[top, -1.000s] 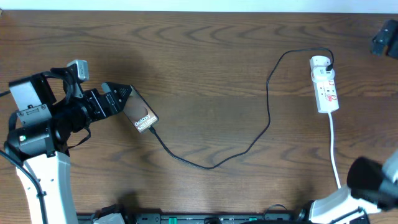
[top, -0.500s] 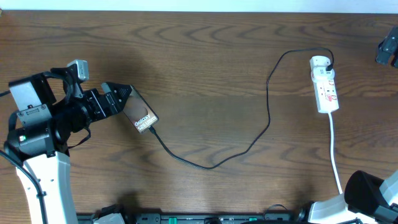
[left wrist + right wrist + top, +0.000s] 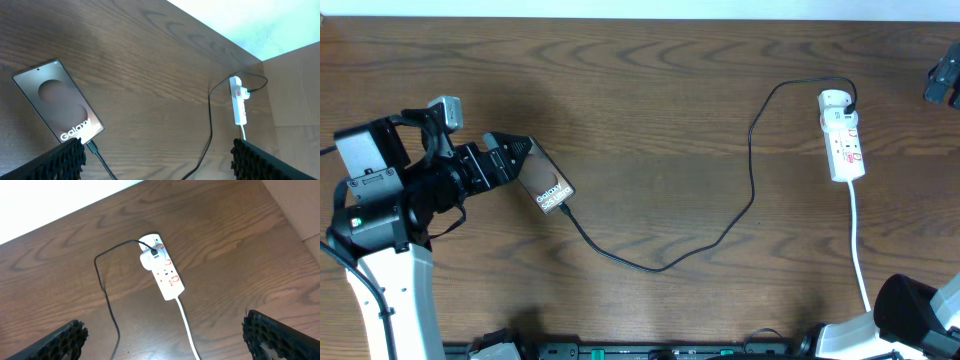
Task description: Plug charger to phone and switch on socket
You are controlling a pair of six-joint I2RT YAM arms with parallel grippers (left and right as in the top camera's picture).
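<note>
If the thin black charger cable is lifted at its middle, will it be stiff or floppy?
Probably floppy: the charger lies in loose curves, so it would sag on both sides of a grip. It looks thin, so likely light. Its ends appear to reach the phone and the socket, so a high lift may drag the phone.

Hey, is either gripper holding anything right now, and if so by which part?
Nothing is held. The left gripper is open near the phone, and the right gripper is open far from the socket, both with empty jaws.
</note>
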